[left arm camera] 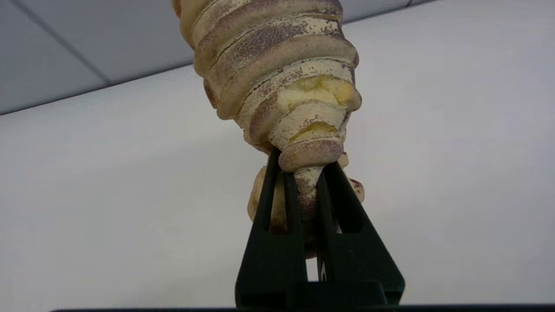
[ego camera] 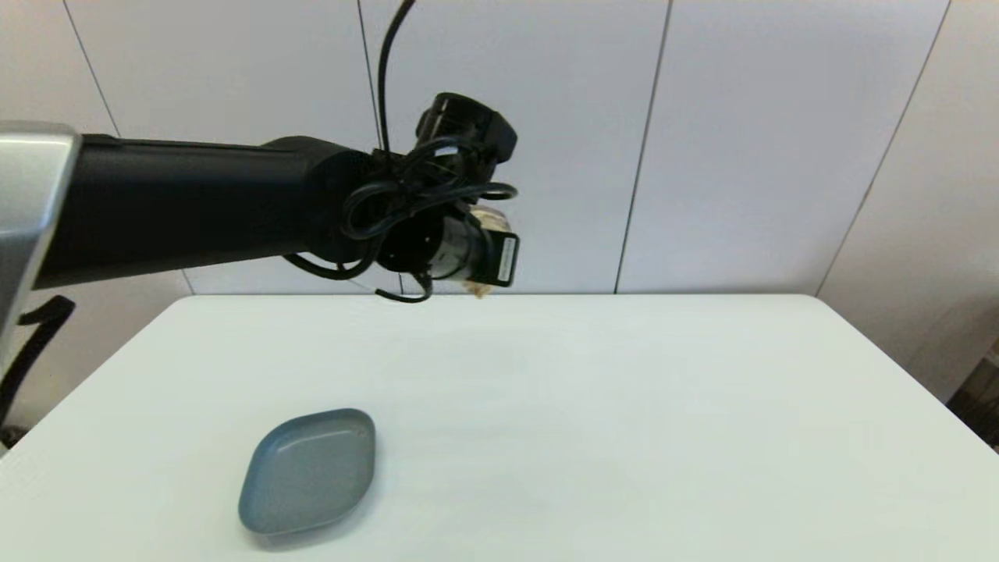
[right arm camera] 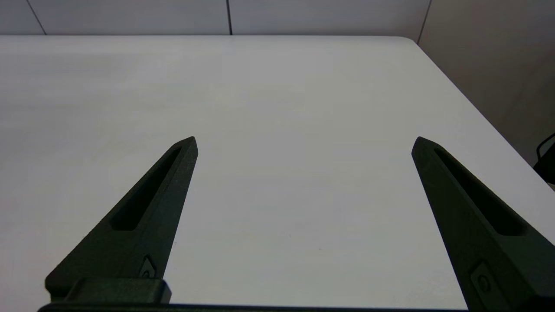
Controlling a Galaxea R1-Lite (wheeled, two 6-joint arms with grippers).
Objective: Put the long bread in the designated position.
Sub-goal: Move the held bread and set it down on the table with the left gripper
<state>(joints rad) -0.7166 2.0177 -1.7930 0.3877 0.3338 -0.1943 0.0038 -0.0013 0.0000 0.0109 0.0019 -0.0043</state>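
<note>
Two left fingers (left arm camera: 303, 182) pinch the bread (left arm camera: 277, 73) by one end, high above the surface (ego camera: 593, 406) beyond the dish (ego camera: 308, 472). Right fingers (right arm camera: 303, 147) spread wide, holding nothing.

White table (ego camera: 593, 406), smooth, rounded corners, butts against grey panelled wall (ego camera: 741, 140) at far edge. Carries one blue-grey dish (ego camera: 310, 471), rounded-diamond shape, upright, nothing in it. Sits near front-left edge, well below and nearer than the raised left jaws. Bare white surface only under the spread right jaws, no marks or outline.
</note>
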